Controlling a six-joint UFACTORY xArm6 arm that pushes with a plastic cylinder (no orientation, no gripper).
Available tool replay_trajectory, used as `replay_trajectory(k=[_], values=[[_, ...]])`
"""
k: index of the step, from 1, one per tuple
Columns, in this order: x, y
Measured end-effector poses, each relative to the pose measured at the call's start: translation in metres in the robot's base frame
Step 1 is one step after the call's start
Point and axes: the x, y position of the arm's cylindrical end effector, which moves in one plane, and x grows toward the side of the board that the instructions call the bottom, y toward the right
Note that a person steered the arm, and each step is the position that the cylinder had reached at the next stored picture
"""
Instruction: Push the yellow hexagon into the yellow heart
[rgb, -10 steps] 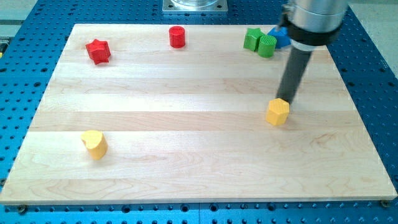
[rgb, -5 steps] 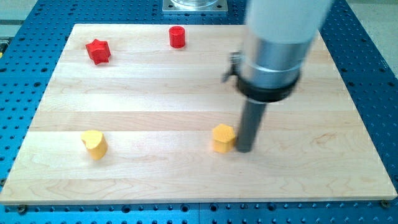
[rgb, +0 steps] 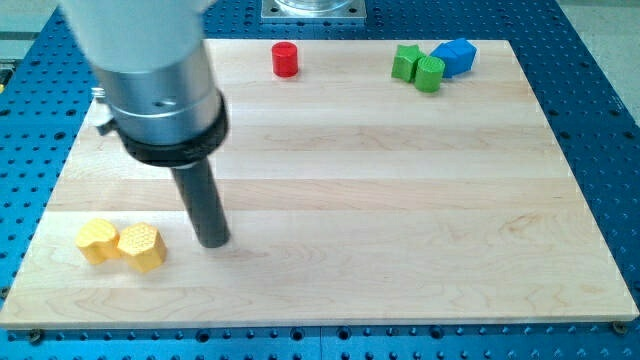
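The yellow hexagon (rgb: 141, 246) sits near the board's bottom left, touching the yellow heart (rgb: 97, 241) on the heart's right side. My tip (rgb: 213, 242) stands on the board to the right of the hexagon, a short gap away, not touching it. The arm's wide grey body fills the view's upper left and hides the board behind it.
A red cylinder (rgb: 286, 59) stands at the top centre. A green star-like block (rgb: 405, 61), a green cylinder (rgb: 429, 73) and a blue block (rgb: 455, 56) cluster at the top right. The wooden board (rgb: 400, 200) lies on a blue perforated table.
My tip swept left across the board, pushing the yellow hexagon from the right of centre to the bottom left. The hexagon now touches the yellow heart, which shifted left. The red star is now hidden behind the arm.
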Motion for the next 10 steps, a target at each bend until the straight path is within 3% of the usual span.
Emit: replay_trajectory(k=[1,2,3,4,5,6,7,8,9,10], values=[[0.025,0.008],[0.029,-0.045],[0.022,-0.057],[-0.046,0.002],[-0.176,0.051],[-0.264,0.088],[-0.28,0.06],[-0.287,0.093],[-0.32,0.08],[-0.286,-0.016]])
